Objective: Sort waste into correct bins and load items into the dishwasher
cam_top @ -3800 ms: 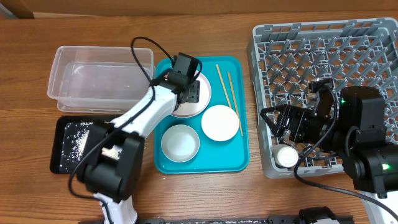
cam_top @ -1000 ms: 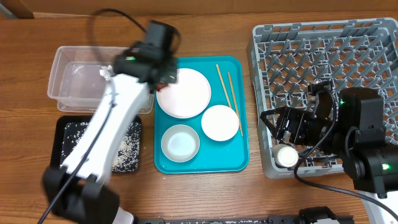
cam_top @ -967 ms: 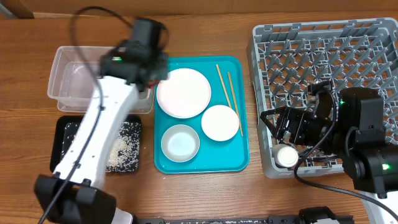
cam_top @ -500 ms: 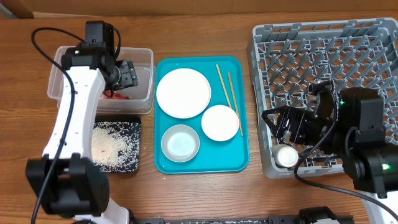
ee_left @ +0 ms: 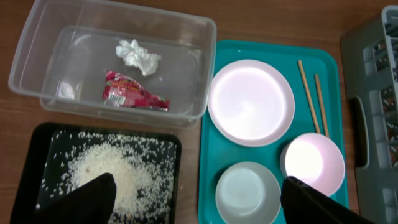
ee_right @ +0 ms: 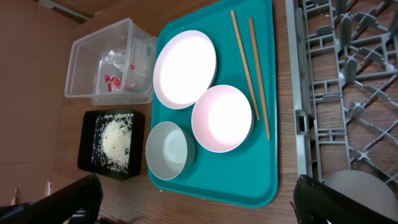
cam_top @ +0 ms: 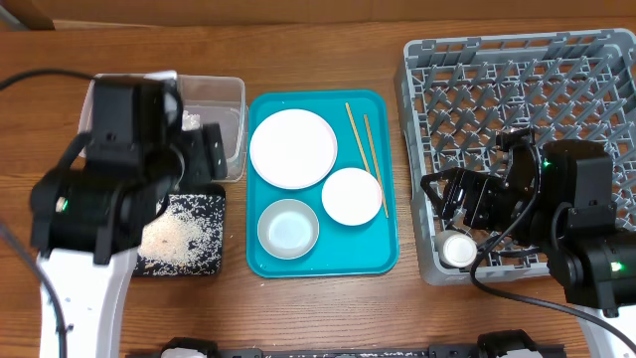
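Well apart, red wrapper [ee_left: 134, 98], left gripper [ee_left: 198, 186]

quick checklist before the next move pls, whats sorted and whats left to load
1. Red wrapper and tissue wad inside clear tub: ok.
2. Rice on black tray: ok.
3. Left gripper open, empty: ok.
4. Right gripper open, empty: ok.
5. Plate, bowls, chopsticks in dish rack: not ok, all on the teal tray.
6. Cup in dish rack: ok.
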`<state>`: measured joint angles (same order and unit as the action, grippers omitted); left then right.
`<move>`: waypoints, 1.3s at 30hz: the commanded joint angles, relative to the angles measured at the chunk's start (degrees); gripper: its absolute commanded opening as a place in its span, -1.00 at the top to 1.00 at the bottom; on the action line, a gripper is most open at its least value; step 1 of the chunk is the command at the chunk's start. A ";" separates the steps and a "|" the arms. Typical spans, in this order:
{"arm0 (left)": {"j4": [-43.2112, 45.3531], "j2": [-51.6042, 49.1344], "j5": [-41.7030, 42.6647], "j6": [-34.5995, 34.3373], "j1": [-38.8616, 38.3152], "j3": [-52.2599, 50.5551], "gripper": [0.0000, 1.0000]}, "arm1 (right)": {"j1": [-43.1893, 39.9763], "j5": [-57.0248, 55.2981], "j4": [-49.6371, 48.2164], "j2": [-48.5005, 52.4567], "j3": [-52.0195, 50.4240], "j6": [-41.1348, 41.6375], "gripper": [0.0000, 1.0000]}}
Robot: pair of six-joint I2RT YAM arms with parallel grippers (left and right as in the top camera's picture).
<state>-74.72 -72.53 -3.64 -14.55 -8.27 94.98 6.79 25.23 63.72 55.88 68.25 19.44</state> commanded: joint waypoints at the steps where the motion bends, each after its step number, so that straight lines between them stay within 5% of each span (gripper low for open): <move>1: -2.71 1.77 0.11 0.85 -0.11 0.44 -0.77 | -0.11 -0.37 -0.20 -0.17 0.72 -0.42 -1.00; 4: -5.73 2.95 0.07 0.85 -0.11 0.44 -1.00 | -0.11 -0.35 -0.20 -0.07 0.72 -0.39 -1.00; 23: -9.40 2.80 0.85 0.83 -0.22 0.42 -1.00 | -0.11 -0.35 -0.20 4.81 0.72 -0.39 -1.00; 31: -8.79 12.15 -1.77 1.49 -0.44 -1.42 -1.00 | -0.11 -0.35 -0.20 7.61 0.72 -0.39 -1.00; 39: 16.79 33.55 -7.69 2.40 0.11 -23.34 -1.00 | -0.11 -0.35 -0.22 11.10 0.72 -0.39 -1.00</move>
<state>-63.92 -45.21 -7.79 -13.93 -8.27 81.65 6.79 25.19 63.70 66.00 68.25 19.44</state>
